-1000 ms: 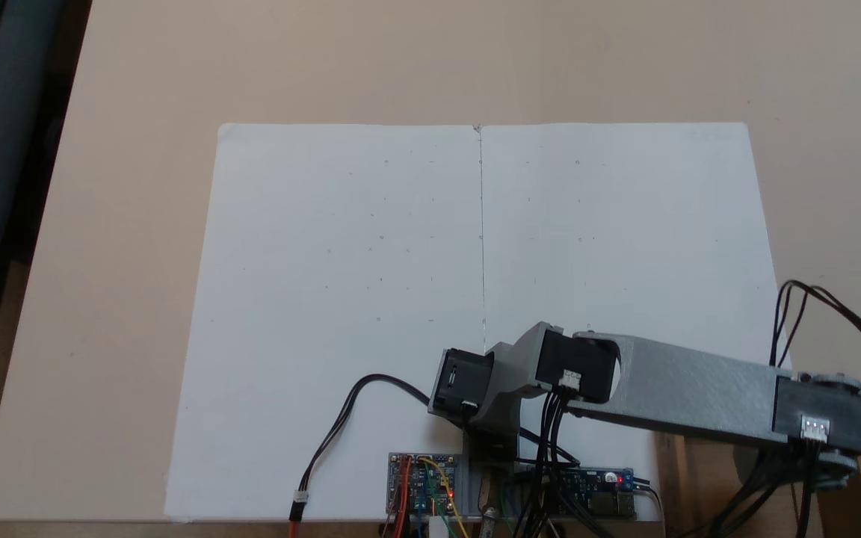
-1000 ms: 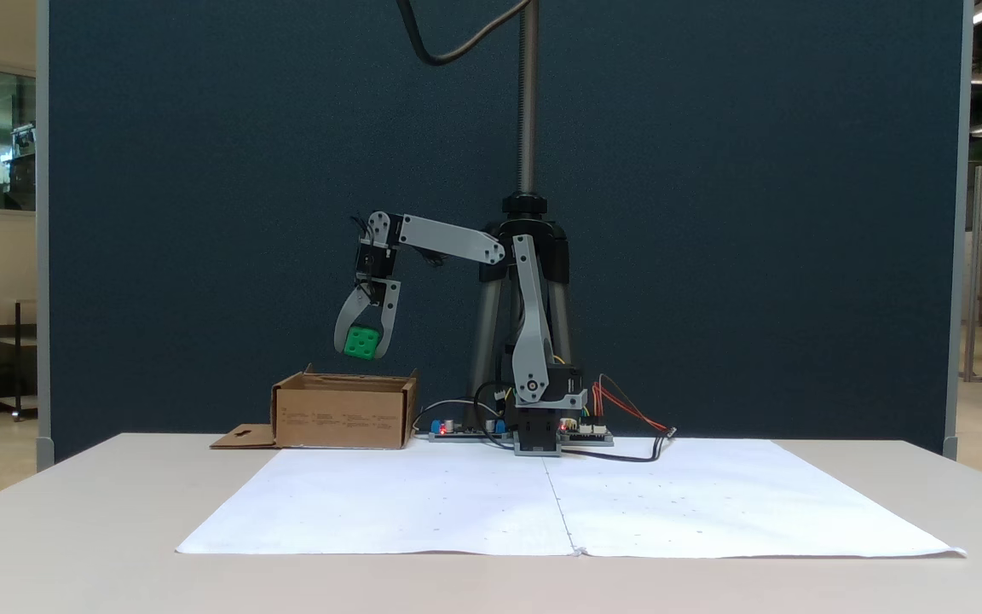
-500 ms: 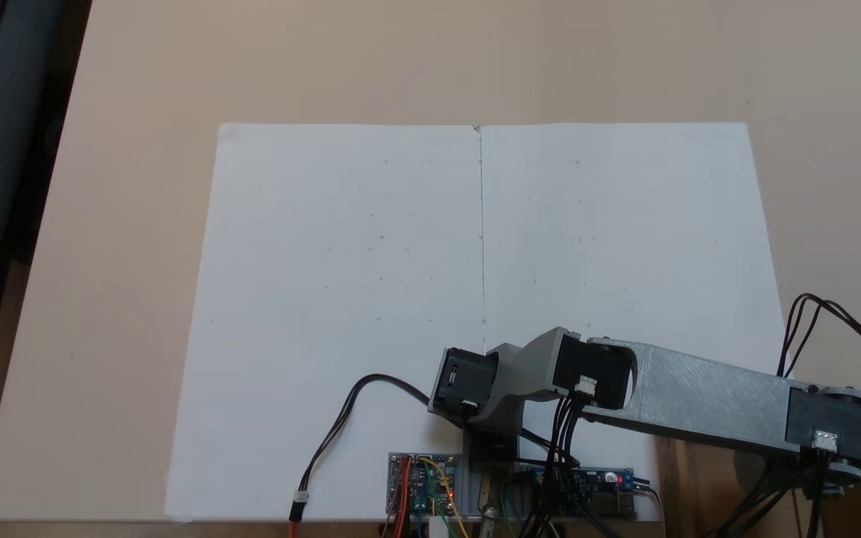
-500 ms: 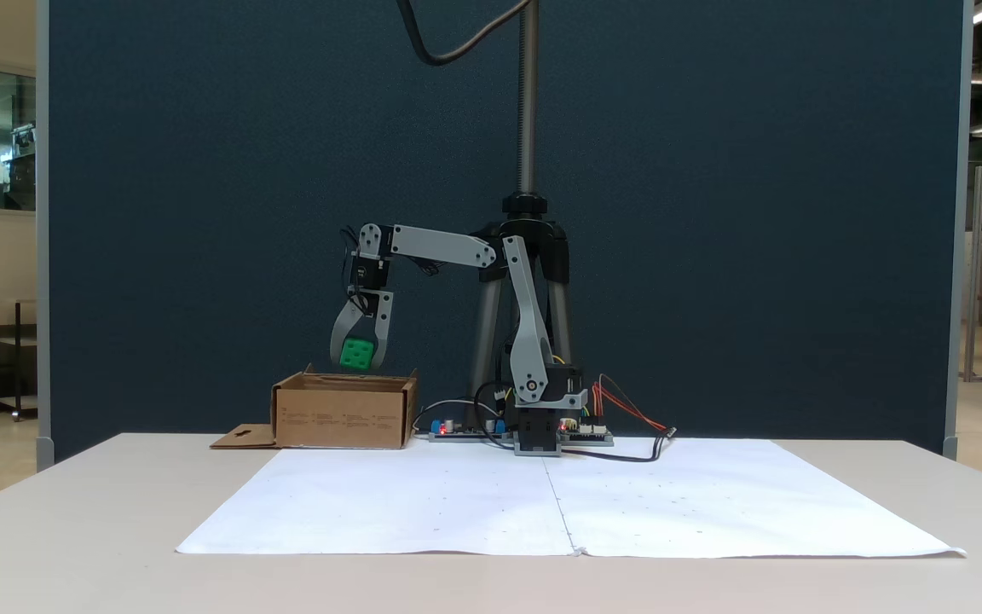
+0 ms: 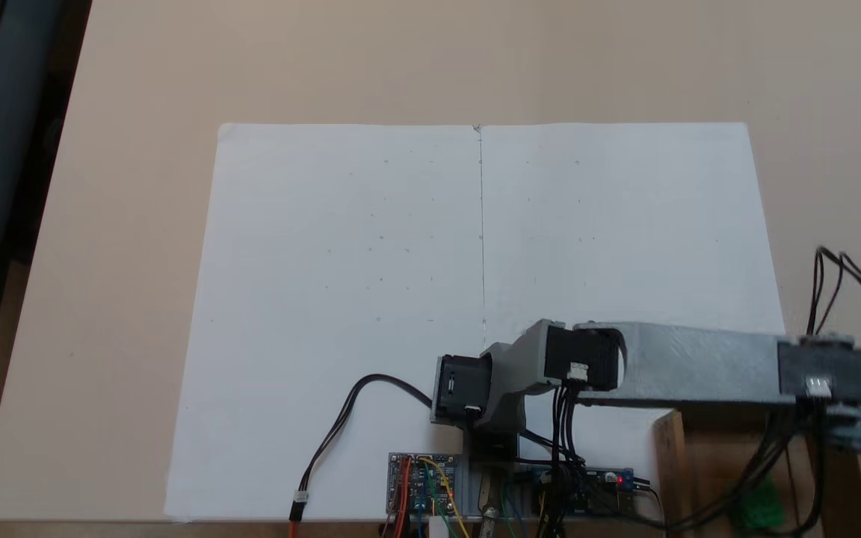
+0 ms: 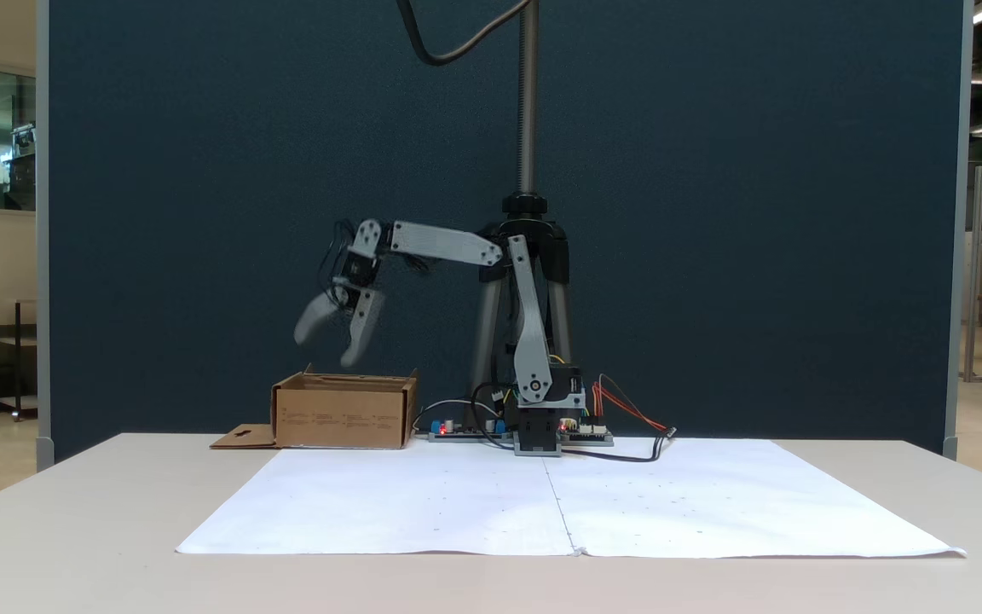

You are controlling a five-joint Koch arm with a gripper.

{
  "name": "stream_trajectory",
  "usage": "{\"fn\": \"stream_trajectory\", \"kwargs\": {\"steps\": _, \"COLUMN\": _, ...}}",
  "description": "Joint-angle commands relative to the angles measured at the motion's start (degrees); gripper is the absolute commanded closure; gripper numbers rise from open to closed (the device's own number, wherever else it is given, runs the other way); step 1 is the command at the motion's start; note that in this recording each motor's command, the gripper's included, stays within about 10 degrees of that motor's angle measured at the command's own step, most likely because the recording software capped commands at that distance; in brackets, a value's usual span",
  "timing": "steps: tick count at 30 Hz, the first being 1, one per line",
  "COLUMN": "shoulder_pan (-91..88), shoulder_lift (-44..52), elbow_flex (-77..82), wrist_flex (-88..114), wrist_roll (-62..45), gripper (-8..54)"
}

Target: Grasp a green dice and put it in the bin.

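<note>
The green dice (image 5: pixel 759 511) lies inside the bin (image 5: pixel 671 465), a brown cardboard box at the lower right of a fixed view; the dice looks blurred and is partly crossed by black cables. In another fixed view the bin (image 6: pixel 343 415) stands on the table left of the arm's base, and its walls hide the dice. My gripper (image 6: pixel 325 346) hangs a little above the bin's left half. It is open, tilted to the left, with nothing between its fingers. The arm's forearm (image 5: pixel 699 366) reaches over the bin.
Two white paper sheets (image 5: pixel 475 246) cover the middle of the table. Circuit boards (image 5: pixel 423 482) and loose cables (image 5: pixel 341 426) sit by the arm's base (image 6: pixel 542 426). A tripod (image 6: pixel 527 213) and a dark blue partition stand behind.
The gripper was shut on the green dice above the bin; now it is open and swung up and outward, and the dice has dropped into the bin.
</note>
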Motion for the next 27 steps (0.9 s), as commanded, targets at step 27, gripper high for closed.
{"fn": "stream_trajectory", "kwargs": {"steps": 27, "shoulder_pan": -88.15, "shoulder_lift": 29.79, "elbow_flex": 34.72, "wrist_flex": -35.22, "wrist_roll": -6.59, "gripper": 2.5}}
